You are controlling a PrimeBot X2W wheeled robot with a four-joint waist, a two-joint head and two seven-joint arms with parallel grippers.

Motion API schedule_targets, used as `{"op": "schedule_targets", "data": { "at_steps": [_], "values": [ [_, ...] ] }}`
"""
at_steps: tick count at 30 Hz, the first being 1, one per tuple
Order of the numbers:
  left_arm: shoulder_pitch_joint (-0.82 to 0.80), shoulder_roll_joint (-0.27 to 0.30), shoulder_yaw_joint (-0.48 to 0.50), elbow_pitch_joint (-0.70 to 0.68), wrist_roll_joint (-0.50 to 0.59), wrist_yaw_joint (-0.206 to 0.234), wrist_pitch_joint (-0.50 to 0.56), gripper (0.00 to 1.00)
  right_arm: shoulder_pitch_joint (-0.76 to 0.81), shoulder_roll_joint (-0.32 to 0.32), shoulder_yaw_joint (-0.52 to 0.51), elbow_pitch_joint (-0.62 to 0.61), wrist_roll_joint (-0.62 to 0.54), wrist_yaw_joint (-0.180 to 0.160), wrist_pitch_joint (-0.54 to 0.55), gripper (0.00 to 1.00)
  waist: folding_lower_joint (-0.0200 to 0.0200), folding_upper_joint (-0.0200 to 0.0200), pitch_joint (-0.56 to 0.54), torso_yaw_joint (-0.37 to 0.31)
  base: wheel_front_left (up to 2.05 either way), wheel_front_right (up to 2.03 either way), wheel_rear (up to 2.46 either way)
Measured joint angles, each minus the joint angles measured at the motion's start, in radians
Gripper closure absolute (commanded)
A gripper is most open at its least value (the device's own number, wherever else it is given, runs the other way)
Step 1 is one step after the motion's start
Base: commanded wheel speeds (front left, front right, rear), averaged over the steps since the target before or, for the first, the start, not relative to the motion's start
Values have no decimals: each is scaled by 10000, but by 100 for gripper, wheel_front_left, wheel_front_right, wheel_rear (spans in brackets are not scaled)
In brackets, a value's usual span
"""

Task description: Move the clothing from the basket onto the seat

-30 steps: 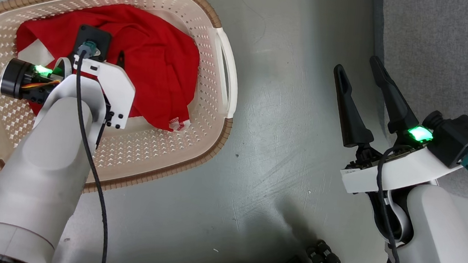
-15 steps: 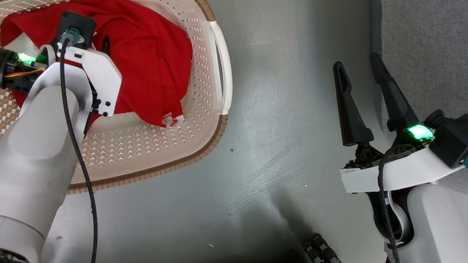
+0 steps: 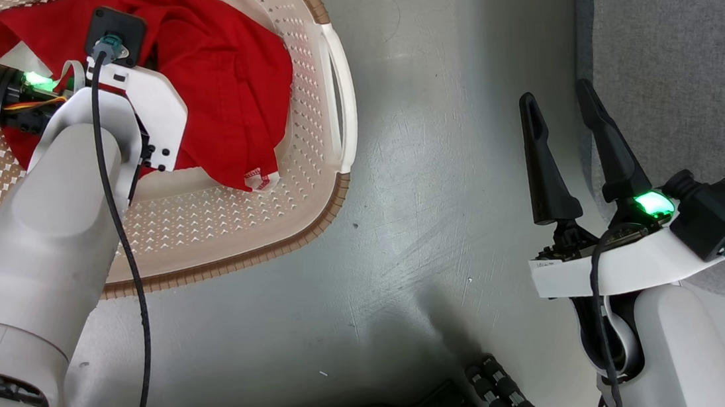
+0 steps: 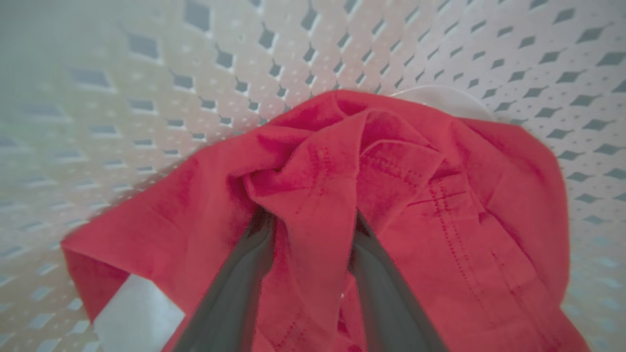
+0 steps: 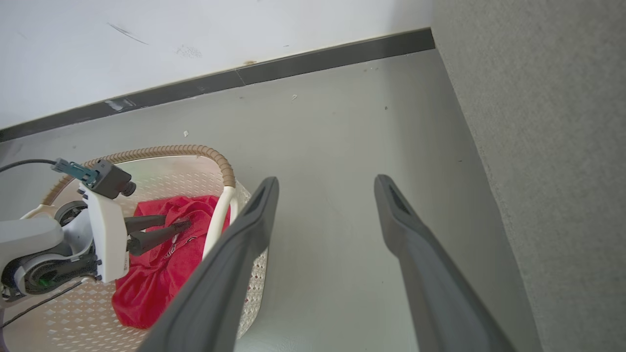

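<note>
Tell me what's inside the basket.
Red clothing lies crumpled in the basket, a fold caught between the fingers of the left gripper. Whatever lies beneath the cloth is covered.

Left pincer (image 4: 311,218) tips buried in clothing (image 4: 464,195), basket (image 3: 221,216) cropped at head view's left edge — wall blurred close-up

Left arm (image 3: 47,233) reaches forward, wrist pitched down. Left gripper (image 4: 311,220): fingers straddle a fold of the clothing (image 4: 440,195), gap partly narrowed, tips buried, so can't confirm a grip. Right gripper (image 3: 555,92): jaws wide, holding nothing.
</note>
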Motion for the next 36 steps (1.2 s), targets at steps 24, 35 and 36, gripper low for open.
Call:
{"op": "schedule_targets", "data": {
  "at_steps": [24,35,36],
  "values": [
    [-103,232,153,222,-21,113,-1126,100,-442,0,-391,-127,69,0,0,0,1,0,-46,202,0,0,0],
    [282,307,249,-171,-355,-228,-2119,100,-1003,-4,-408,192,-481,0,-2,0,1,0,-457,573,0,0,0],
    [356,290,290,-230,-408,-228,-2228,100,-1063,-4,-435,228,-493,0,-2,0,0,0,-508,609,0,0,0]
  ]
}}
